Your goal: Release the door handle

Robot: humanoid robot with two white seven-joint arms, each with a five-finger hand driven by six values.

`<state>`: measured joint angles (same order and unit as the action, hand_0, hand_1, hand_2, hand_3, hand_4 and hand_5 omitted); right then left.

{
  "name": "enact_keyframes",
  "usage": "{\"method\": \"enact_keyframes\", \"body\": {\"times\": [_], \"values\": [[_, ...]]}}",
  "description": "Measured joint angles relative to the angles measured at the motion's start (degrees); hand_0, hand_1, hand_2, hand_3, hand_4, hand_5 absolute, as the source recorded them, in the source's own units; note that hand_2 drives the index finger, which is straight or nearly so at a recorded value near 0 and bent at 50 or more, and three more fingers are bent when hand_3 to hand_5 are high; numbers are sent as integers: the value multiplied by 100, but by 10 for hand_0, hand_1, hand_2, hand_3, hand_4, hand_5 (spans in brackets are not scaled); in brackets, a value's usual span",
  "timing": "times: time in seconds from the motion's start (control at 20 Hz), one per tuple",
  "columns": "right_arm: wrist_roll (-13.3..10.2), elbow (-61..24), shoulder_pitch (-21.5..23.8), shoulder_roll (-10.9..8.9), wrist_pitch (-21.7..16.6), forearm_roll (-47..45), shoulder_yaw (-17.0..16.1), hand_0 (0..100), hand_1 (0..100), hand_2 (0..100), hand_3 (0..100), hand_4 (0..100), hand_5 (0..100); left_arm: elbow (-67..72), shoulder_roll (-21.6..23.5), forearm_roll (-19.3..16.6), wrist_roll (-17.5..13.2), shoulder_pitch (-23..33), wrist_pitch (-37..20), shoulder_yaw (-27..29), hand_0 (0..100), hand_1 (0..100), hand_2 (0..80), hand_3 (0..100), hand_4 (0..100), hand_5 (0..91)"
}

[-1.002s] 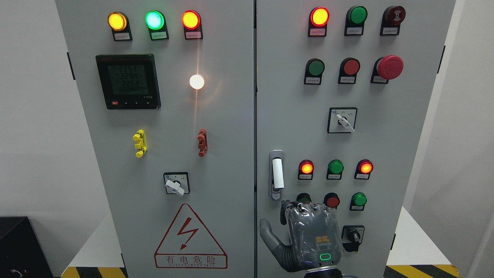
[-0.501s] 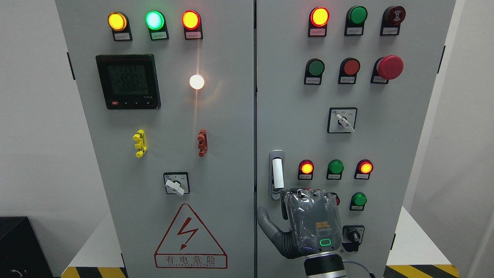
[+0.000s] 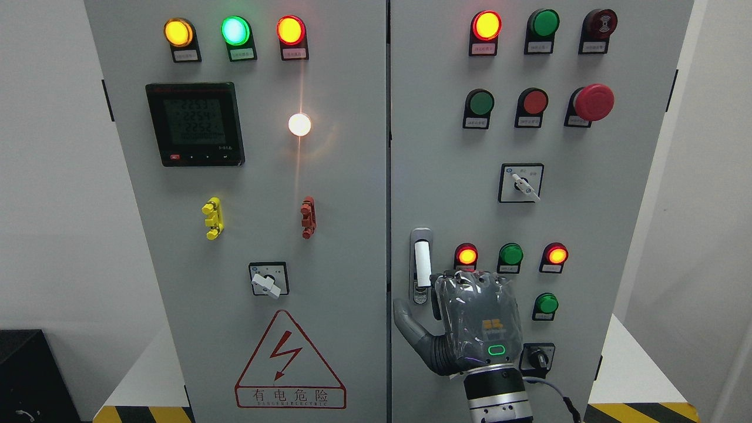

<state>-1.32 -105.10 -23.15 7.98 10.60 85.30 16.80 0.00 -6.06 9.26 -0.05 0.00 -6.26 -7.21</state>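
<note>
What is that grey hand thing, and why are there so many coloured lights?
That grey hand belongs to a robot shaped a bit like a person. The picture comes from a camera on the robot's head, so you see what it sees. The arm comes up from the bottom right, so this is its right hand; the left one is out of sight. In front stands a big grey cabinet for electricity, with two doors. The round lights and buttons show people what the machine inside is doing. The big red button is the kind used for stopping things fast. The hand is raised just beside the white door handle. Its fingers are curled, and I cannot tell if they touch the handle.
</note>
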Motion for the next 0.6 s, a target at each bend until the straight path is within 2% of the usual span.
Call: {"method": "enact_keyframes", "body": {"times": [0.6], "values": [[-15, 204, -192, 1, 118, -3, -140, 293, 303, 921, 1000, 1000, 1000, 0, 0, -1, 0, 0, 0, 0, 120, 556, 0, 0, 0, 0]]}}
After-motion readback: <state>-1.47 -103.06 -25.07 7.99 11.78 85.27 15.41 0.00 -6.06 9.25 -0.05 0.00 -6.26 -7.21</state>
